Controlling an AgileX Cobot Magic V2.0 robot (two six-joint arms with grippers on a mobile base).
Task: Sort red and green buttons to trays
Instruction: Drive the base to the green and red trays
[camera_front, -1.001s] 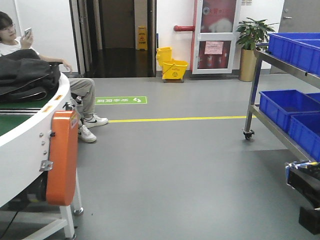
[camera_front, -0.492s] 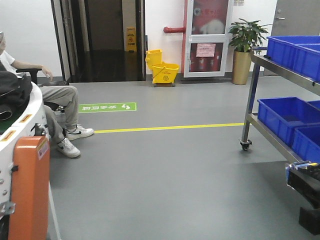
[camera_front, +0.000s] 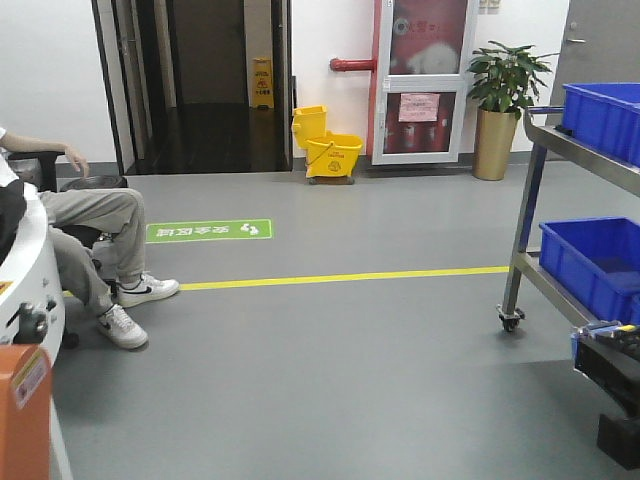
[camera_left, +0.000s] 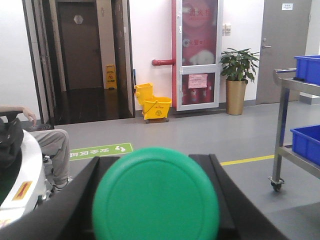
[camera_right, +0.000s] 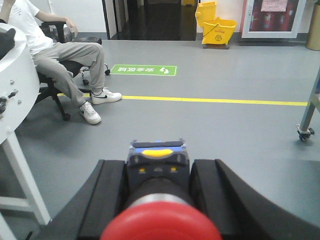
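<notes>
Left wrist, green button (camera_left: 155, 196), floor sign (camera_left: 101, 150) unreadable

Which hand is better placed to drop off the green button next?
Left, likely: the green button already sits in the left hand, while the right hand holds the red button.

Bright, even indoor light; the near field is out of focus in both wrist views.
Diffuse light gives the floor (camera_front: 350, 380) a faint sheen, with only soft shadows. The doorway (camera_front: 215, 90) far ahead of the tools is dark, and the white wall (camera_front: 50, 80) beside it is close to clipping. The green button (camera_left: 156, 196) between the fingers of the left tool (camera_left: 156, 165) is blurred at its rim. The red button (camera_right: 161, 222) in the right tool (camera_right: 159, 165) has a soft cap and a sharper base. Backgrounds are sharp.
</notes>
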